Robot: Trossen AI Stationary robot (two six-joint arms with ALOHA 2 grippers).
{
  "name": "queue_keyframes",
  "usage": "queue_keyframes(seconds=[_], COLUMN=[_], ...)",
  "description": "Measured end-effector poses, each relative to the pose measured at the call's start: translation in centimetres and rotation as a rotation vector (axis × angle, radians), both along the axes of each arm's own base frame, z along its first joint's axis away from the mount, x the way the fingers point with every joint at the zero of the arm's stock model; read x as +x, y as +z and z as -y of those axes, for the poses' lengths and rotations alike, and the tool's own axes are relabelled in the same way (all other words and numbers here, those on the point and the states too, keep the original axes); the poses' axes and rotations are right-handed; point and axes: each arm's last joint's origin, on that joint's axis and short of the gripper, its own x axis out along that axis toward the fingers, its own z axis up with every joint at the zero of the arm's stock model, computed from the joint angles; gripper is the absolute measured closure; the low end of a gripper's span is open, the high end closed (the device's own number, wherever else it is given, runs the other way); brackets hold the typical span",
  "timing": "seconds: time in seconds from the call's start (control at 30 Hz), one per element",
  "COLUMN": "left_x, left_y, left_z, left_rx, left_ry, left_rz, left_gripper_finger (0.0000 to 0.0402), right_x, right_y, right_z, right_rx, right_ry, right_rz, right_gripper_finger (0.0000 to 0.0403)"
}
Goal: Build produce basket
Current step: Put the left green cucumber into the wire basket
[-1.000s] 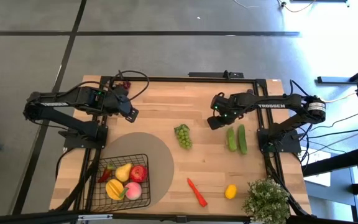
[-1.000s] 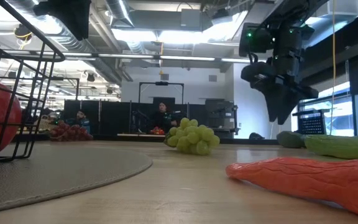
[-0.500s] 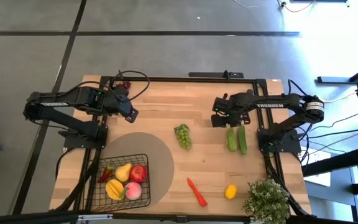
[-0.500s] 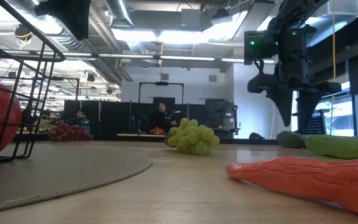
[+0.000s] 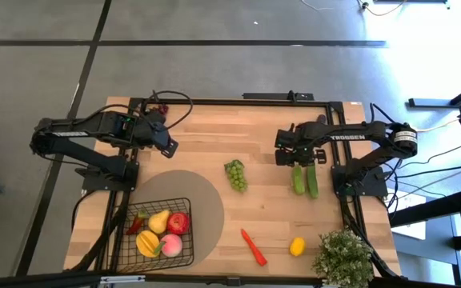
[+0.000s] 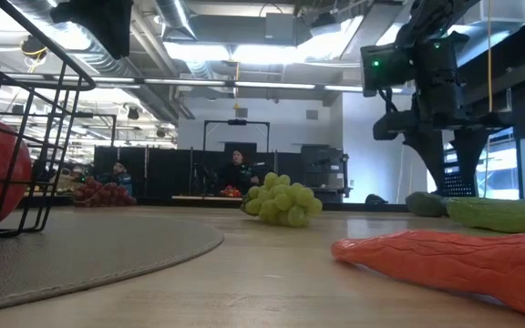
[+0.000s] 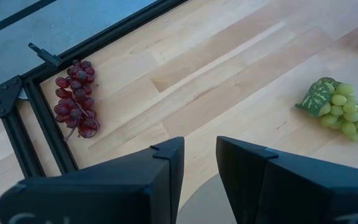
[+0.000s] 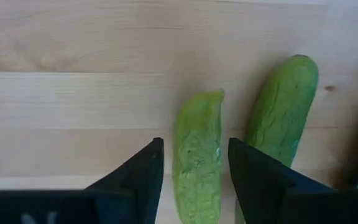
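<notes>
Two green cucumbers [image 5: 298, 178] [image 5: 311, 178] lie side by side on the table's right half. My right gripper [image 5: 298, 158] hangs open over their far ends, pointing down. In the right wrist view its fingers [image 8: 145, 168] stand on either side of one cucumber [image 8: 196, 162] without touching it, the other cucumber [image 8: 281, 118] beside. The black wire basket [image 5: 158, 202] stands near left on a round mat and holds several fruits. Green grapes [image 5: 235, 174], a red chili [image 5: 253, 246] and a lemon [image 5: 297, 246] lie loose. My left gripper [image 5: 169, 146] waits open, raised at far left.
Purple grapes [image 7: 73, 99] lie by the frame at the table's far left corner. A bushy potted plant [image 5: 344, 256] stands at the near right corner. The round tan mat [image 5: 202, 196] reaches out from under the basket. Bare wood lies between the grapes and the cucumbers.
My right gripper has shifted a little toward the table's right edge, over the cucumbers. It has rolled about its wrist and tipped until it points straight down. Its fingers have opened wider. The left arm and the produce have kept still.
</notes>
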Motion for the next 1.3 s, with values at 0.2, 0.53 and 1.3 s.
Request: queue_keyframes(seconds=[0.2, 0.53, 1.3], left_x=[0.0, 0.0, 0.0], left_y=[0.0, 0.0, 0.0], left_z=[0.0, 0.0, 0.0], left_rx=[0.000, -0.001, -0.001], left_ry=[0.001, 0.001, 0.002], left_rz=[0.000, -0.001, -0.001], left_gripper_finger=[0.0318, 0.0318, 0.0318], right_x=[0.3, 1.0, 2.4], right_y=[-0.9, -3.0, -5.5], right_z=[0.1, 0.2, 0.5], right_rx=[0.008, 0.031, 0.096], right_ry=[-0.040, -0.021, 0.155], right_rz=[-0.055, -0.128, -0.100], right_gripper_finger=[0.0232, 0.0232, 0.0312])
